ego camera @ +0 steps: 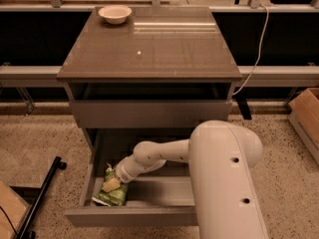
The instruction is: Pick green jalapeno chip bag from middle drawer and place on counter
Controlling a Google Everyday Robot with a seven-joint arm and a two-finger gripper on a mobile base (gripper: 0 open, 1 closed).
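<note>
The gripper, down in the middle drawer, covers the upper end of the green jalapeno chip bag directly beneath it, and the bag's print is too small to read. Right of the gripper, the white arm housing hides the drawer's right half and runs off the bottom edge. Further right, a cardboard box is cut off by the frame.

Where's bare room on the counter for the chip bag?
The counter: front, centre and right are bare; only the white bowl sits at its back-left corner. Crowded: left end of the middle drawer, where the end effector is at the green jalapeno chip bag.
</note>
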